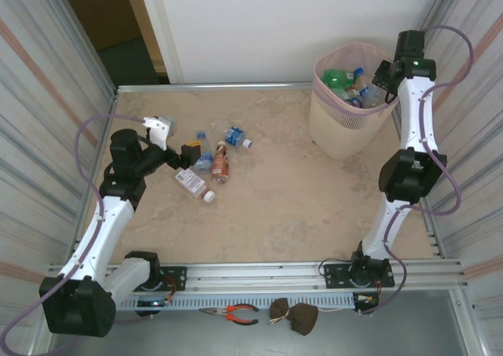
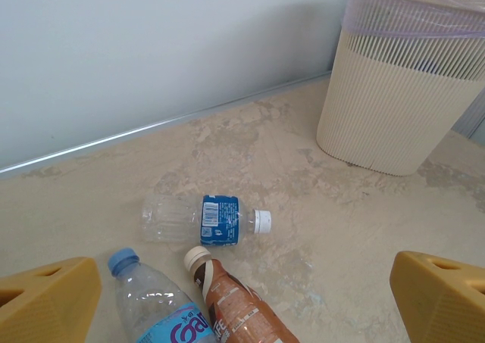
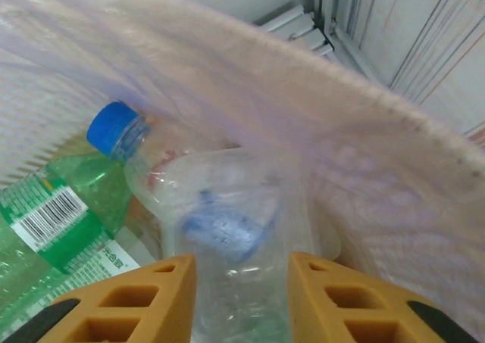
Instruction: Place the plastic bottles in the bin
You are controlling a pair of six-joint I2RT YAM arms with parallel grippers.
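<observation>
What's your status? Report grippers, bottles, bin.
Left gripper open, high over loose bottles on table. Right gripper part open around clear bottle at bin mouth. Nothing blocking.

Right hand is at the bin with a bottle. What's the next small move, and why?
Probably open the right hand and let go. The clear plastic bottle with a blue label sits between its fingers, over the mouth of the pale pink plastic bin, with a green plastic bottle lying inside below, so it should drop straight in.
</observation>
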